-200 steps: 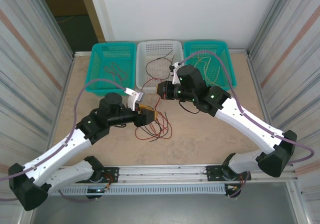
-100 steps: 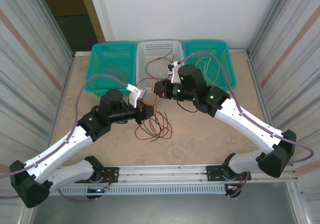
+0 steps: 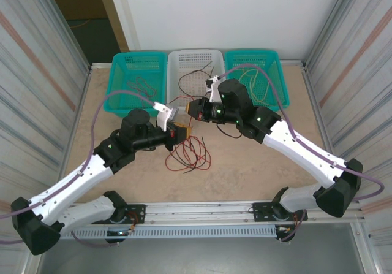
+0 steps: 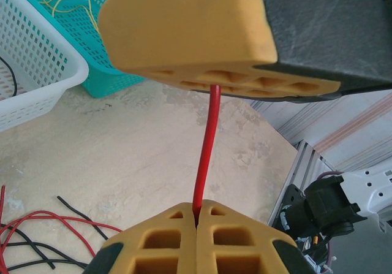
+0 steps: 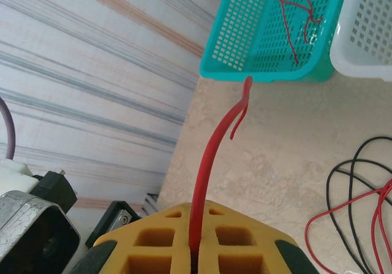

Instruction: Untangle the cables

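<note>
Left wrist view: thin red wire (image 4: pixel 207 145) is clamped by left pincer (image 4: pixel 197 213) and, seemingly, right pincer (image 5: pixel 195 249); extraction step, pulling apart needed next.

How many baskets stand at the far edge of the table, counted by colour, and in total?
teal baskets: 2
white basket: 1
Total: 3

Glossy red cable (image 4: pixel 207 139), matt yellow jaws, teal basket (image 5: pixel 257 41) seemingly plastic mesh.
</note>
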`<state>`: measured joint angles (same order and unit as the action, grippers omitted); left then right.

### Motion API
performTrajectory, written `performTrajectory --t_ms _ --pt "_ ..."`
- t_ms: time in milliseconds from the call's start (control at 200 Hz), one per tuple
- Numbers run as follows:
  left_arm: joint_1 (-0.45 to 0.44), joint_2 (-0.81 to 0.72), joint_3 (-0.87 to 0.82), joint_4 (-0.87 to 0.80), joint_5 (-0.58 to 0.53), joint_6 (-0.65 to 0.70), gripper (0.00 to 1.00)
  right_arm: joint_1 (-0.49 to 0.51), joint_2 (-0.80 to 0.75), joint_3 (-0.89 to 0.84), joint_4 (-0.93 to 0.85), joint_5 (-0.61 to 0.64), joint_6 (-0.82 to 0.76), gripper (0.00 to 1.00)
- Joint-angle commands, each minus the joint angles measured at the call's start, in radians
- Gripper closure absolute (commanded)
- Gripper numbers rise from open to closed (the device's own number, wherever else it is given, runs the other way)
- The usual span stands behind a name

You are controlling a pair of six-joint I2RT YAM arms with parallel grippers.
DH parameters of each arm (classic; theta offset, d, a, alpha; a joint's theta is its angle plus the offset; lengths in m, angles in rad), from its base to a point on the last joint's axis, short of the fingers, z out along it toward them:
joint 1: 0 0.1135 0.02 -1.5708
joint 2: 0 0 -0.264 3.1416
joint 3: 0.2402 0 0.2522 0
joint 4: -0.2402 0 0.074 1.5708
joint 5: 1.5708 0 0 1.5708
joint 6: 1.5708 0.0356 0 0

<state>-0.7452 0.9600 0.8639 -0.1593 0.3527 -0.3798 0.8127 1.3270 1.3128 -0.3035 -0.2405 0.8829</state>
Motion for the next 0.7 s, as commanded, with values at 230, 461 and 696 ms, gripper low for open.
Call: performTrajectory --t_ms 230,461,696 --pt "0.014 0.040 0.115 -0.216 -0.413 0.113 1.00 -0.066 -0.116 -0.015 -0.220 0.259 -0.047 0.44" --pt "0.242 0.177 0.294 -0.262 -0.482 0.168 1.00 -0.166 -0.297 -0.228 -0.281 0.275 -0.015 0.44" --pt "0.456 0.454 0.547 -0.221 -0.377 0.240 1.00 -0.161 -0.361 -0.335 -0.260 0.233 -0.005 0.47"
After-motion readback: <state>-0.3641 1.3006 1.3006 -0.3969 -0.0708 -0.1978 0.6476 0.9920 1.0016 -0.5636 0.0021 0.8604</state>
